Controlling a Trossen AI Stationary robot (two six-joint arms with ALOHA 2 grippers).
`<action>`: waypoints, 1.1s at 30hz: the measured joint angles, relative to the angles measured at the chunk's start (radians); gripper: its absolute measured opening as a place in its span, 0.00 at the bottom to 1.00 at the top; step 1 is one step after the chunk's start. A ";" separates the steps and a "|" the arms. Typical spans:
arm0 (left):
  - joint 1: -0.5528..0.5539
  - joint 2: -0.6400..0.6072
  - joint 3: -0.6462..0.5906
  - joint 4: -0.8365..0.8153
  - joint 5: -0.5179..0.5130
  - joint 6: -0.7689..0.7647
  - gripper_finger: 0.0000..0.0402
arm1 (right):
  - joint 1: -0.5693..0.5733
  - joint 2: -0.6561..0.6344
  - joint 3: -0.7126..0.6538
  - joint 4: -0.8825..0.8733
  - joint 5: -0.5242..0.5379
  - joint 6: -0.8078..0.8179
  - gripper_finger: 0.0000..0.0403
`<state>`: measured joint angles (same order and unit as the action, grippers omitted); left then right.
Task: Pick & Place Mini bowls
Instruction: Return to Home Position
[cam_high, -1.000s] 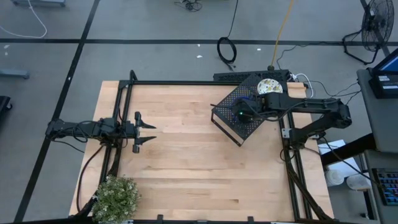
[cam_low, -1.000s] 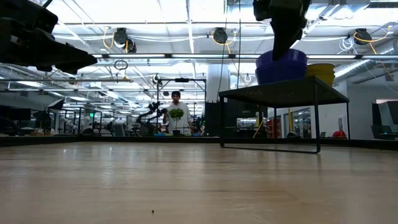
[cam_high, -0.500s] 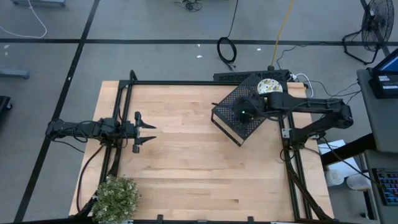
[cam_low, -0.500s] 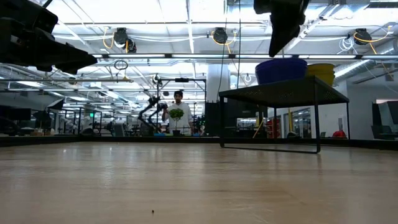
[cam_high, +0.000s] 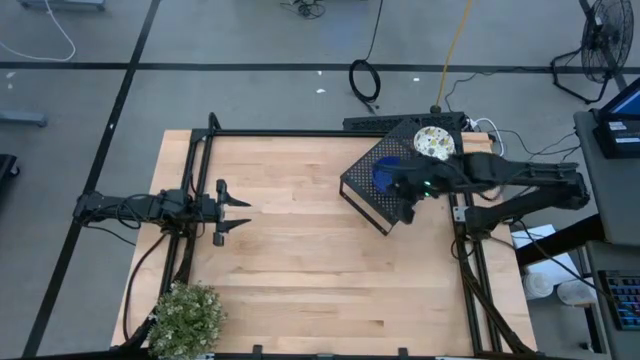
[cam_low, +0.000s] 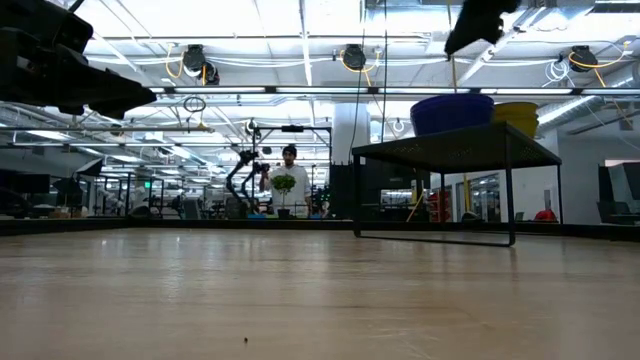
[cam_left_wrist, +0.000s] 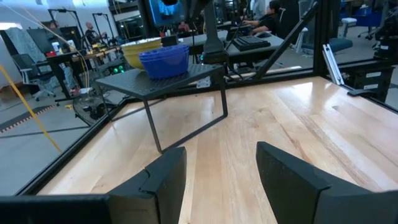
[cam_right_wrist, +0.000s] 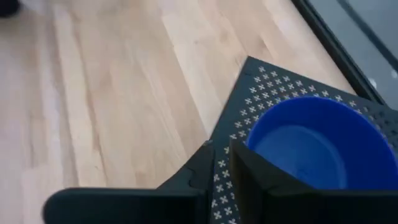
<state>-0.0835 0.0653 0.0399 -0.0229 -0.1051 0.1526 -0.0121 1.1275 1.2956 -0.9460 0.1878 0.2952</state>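
A stack of cobalt blue mini bowls (cam_high: 384, 175) rests on the black perforated box (cam_high: 372, 200) at the table's far right. It also shows in the right wrist view (cam_right_wrist: 314, 143), the low view (cam_low: 452, 112) and the left wrist view (cam_left_wrist: 164, 61). A cream speckled bowl (cam_high: 433, 141) sits on the box's far corner. My right gripper (cam_right_wrist: 222, 163) hovers above the box's near side, beside the blue bowls, empty, with a narrow gap between its fingers. My left gripper (cam_left_wrist: 221, 177) is open and empty at the table's left side (cam_high: 236, 212).
A potted plant (cam_high: 187, 315) stands at the table's near left corner. The black frame rails (cam_high: 300, 133) run along the table's edges. Bare wood lies between the two arms (cam_high: 300, 230). A person stands in the room far behind the table (cam_low: 289, 185).
My right gripper has risen off the blue bowls and drawn back toward the table's right and near edges, so the stack is uncovered in the high view. The top blue bowl, held raised a second ago, now sits level in the stack.
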 joint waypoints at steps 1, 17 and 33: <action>0.000 0.000 0.000 -0.002 0.000 0.000 0.49 | 0.014 -0.033 -0.041 0.035 0.010 -0.006 0.07; 0.000 0.000 0.000 -0.003 0.000 0.000 0.49 | 0.149 -0.732 -0.855 0.773 -0.005 -0.140 0.00; 0.000 0.000 0.000 -0.002 0.000 0.000 0.49 | 0.192 -1.008 -1.239 1.087 -0.114 -0.352 0.00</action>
<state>-0.0837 0.0651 0.0399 -0.0254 -0.1051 0.1528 0.1799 0.1198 0.0567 0.1412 0.0737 -0.0569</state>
